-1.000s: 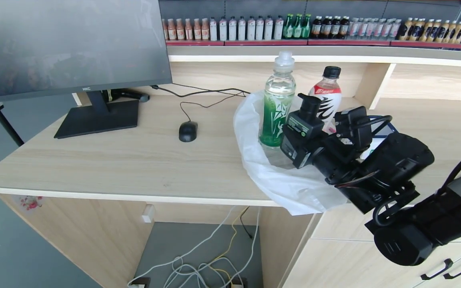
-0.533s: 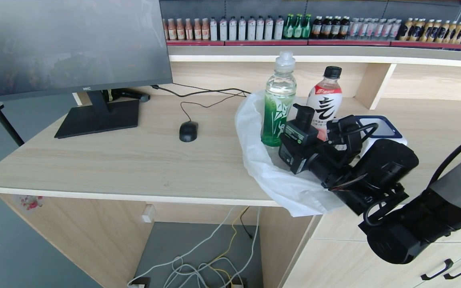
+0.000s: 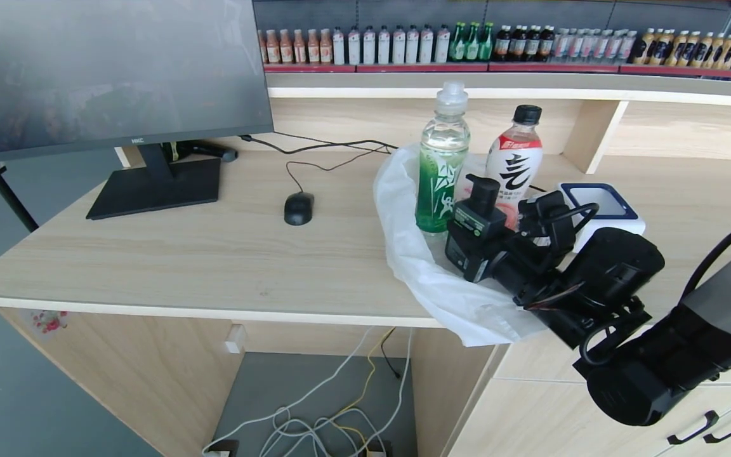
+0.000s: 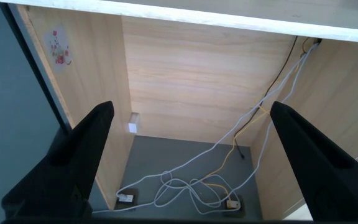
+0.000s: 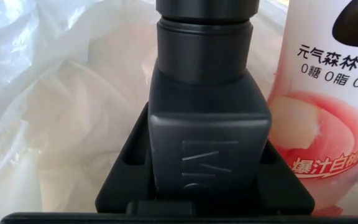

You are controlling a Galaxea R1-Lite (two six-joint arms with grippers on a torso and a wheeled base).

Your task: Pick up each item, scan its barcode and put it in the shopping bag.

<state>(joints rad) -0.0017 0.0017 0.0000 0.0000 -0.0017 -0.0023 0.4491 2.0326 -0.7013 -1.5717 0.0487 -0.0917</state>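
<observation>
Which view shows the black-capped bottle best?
Head view: the black-capped bottle shows upright from cap to lower label. The right wrist view gives a close slice of its label. The left wrist view faces cables under the counter.

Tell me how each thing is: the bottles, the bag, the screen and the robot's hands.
Green bottle: upright, capped.
White bottle: upright, capped.
Black bottle: capped, held by the right gripper.
Shopping bag: open.
Monitor: dark.
Left gripper: open, empty.
Right gripper: shut on the black bottle.
</observation>
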